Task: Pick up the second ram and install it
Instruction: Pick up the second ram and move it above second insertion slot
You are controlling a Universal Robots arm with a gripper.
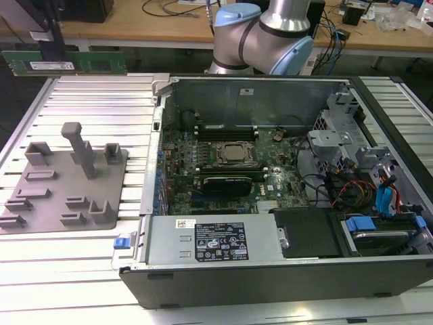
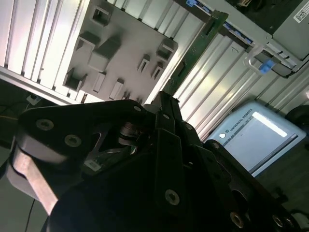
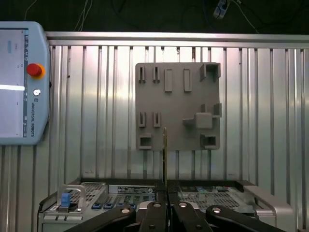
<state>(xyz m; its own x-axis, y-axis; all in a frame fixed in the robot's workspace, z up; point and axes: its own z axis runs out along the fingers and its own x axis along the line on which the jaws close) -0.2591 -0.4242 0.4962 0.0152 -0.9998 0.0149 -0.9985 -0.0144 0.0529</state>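
The second ram [image 1: 95, 63] is a slim green stick held level in the air, above the back corner of the ribbed table at the exterior view's left. My gripper [image 1: 59, 53] is shut on it from above, near the stick's middle. In the first wrist view the ram [image 3: 165, 154] shows edge-on as a thin line running out from my gripper [image 3: 166, 209]. In the second wrist view the ram [image 2: 193, 58] stretches away from my gripper [image 2: 164, 104]. The open computer case [image 1: 257, 88] lies to the exterior view's right, with its memory slots [image 1: 223, 132] behind and in front of the silver processor.
A grey holder tray [image 1: 40, 196] with posts and empty slots lies on the ribbed metal table [image 1: 95, 257], seen under the ram in both wrist views [image 3: 178, 106] [image 2: 120, 48]. A teach pendant [image 3: 19, 82] rests beside the table. The arm's base [image 1: 264, 34] stands behind the case.
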